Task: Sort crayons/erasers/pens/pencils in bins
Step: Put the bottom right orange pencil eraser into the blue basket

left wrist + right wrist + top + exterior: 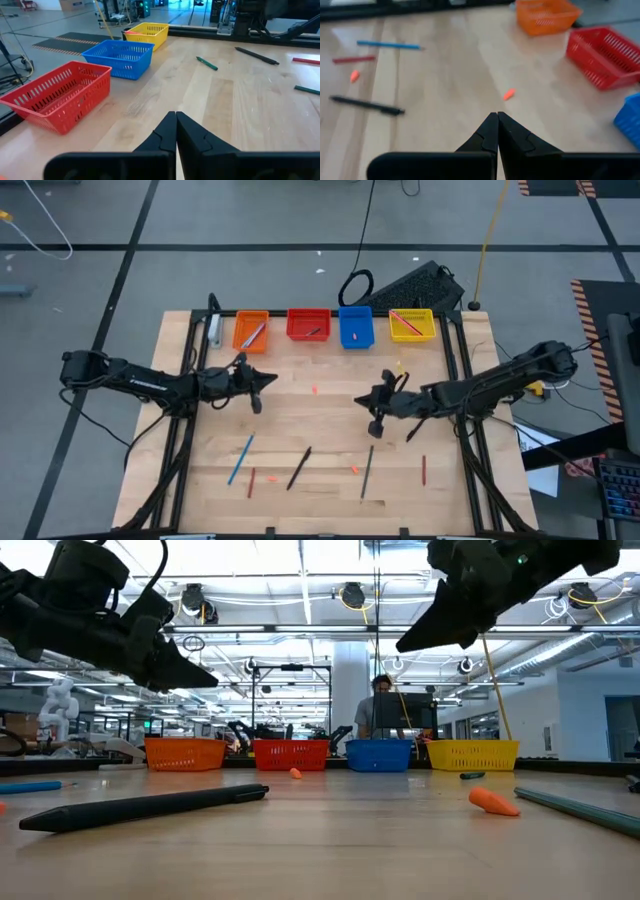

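Four mesh plastic bins, smooth wooden table

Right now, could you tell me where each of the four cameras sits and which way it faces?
High view: overhead, straight down on the table; both arms, left gripper, right gripper.
Low view: at tabletop height, looking across to the four bins; both arms enter from above.
Left wrist view: past its shut fingers toward the red bin, blue and yellow bins.
Right wrist view: past its shut fingers toward an eraser.
Shared: both wrist views show the red bin.
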Controlling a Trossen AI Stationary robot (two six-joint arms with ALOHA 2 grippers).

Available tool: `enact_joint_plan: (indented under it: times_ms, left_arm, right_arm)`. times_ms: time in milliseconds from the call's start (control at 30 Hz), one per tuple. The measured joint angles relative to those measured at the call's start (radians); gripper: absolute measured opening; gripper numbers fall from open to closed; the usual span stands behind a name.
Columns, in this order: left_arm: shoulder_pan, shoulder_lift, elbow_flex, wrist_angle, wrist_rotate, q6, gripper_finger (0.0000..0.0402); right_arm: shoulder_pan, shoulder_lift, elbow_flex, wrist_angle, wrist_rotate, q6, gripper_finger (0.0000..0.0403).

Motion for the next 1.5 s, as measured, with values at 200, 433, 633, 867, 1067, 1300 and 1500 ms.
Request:
enact_joint_plan:
  times_ms: [200,433,633,867,1067,1300,1500]
  left_arm:
    - [0.0,0.0,0.0,0.001,-0.002,-0.002,0.0016]
    - [0.0,0.0,0.0,0.0,-0.003,-0.002,0.0008]
    - [0.0,0.0,0.0,0.0,-0.003,-0.002,0.0013]
    - [0.0,0.0,0.0,-0.001,-0.003,-0.002,0.001]
    - [0.0,0.0,0.0,0.0,-0.003,-0.004,0.0011]
    - [0.0,0.0,0.0,0.001,-0.003,-0.006,0.0012]
    - [0.0,0.0,0.0,0.0,-0.003,-0.006,0.001]
  right_arm:
    - [0.06,0.117,0.09,-0.124,-0.004,0.126,0.0]
    - [0.128,0.239,0.164,-0.238,-0.118,0.322,0.0001]
    - [0.19,0.298,0.169,-0.234,-0.167,0.456,0.0042]
    - [0.258,0.36,0.169,-0.141,-0.193,0.45,0.0132]
    - [0.265,0.438,0.18,-0.136,-0.254,0.359,0.0172]
    - [0.272,0.491,0.188,-0.033,-0.297,0.248,0.0164]
    - [0.272,0.519,0.188,-0.025,-0.293,0.227,0.0148]
